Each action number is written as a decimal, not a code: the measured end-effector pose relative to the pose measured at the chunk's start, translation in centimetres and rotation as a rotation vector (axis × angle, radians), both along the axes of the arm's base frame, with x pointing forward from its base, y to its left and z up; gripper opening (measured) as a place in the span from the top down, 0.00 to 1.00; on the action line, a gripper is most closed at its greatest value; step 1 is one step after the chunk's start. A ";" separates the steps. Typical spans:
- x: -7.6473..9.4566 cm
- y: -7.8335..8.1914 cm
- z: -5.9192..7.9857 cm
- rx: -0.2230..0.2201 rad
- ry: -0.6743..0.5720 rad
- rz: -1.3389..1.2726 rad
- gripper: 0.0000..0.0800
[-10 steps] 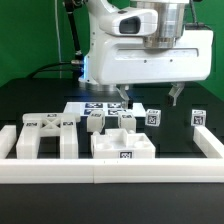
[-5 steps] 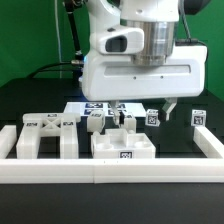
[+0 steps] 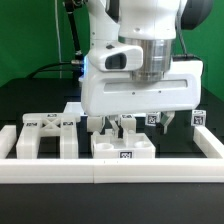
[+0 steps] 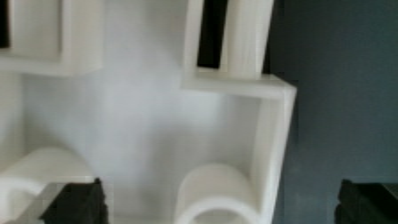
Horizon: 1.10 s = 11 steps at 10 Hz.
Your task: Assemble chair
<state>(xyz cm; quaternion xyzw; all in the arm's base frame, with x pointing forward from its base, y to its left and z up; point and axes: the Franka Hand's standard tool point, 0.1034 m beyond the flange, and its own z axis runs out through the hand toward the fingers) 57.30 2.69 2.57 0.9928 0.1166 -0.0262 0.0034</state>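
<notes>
On the black table [image 3: 25, 105], the gripper [image 3: 137, 124] hangs, jaws spread wide, low over a white chair piece [image 3: 122, 146].

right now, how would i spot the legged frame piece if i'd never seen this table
Find the long white rail across the front. Behind it, toward the exterior view's left, lies the legged frame. Unlike the squat block beside it, it has two long legs.

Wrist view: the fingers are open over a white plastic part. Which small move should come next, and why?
I would lower the fingers slightly. They stand open above the chunky white plastic chair piece, part of it between them, and seem too high to grip.
</notes>
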 end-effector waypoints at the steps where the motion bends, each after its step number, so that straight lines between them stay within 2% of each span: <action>1: -0.2 0.1 -0.5 0.000 0.004 0.002 0.19; 3: -0.4 0.3 -1.4 0.000 0.005 0.005 0.19; 5: -0.5 0.3 -1.5 0.000 0.007 0.006 0.20; 7: -0.5 0.3 -1.6 0.000 0.008 0.007 0.63; 8: -0.5 0.3 -1.6 0.000 0.008 0.007 0.63; 9: -0.5 0.3 -1.6 0.000 0.008 0.007 0.84; 10: -0.5 0.3 -1.6 0.000 0.008 0.007 0.84; 11: -0.5 0.3 -1.6 0.000 0.008 0.008 0.96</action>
